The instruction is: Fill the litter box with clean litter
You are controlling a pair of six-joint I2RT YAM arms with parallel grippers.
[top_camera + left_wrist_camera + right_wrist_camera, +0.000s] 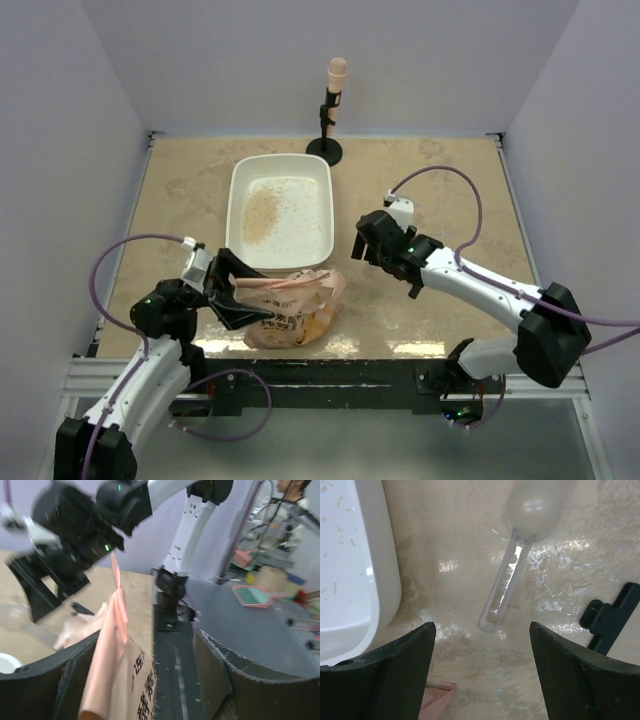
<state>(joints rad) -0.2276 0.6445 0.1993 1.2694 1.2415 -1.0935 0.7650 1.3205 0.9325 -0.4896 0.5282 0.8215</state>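
Observation:
The white litter box lies at the table's middle, and its corner shows in the right wrist view. A loose tan pile of clean litter lies in its left half, with scattered grains elsewhere. A crinkly orange-pink bag lies in front of the box. My left gripper is open around the bag's upper edge, which leans by the left finger. My right gripper hangs open and holds nothing, to the right of the box.
A clear plastic scoop lies on the table just ahead of my right gripper, handle toward it. A black stand carrying a peach-coloured object stands behind the box. A black angular piece sits at the right.

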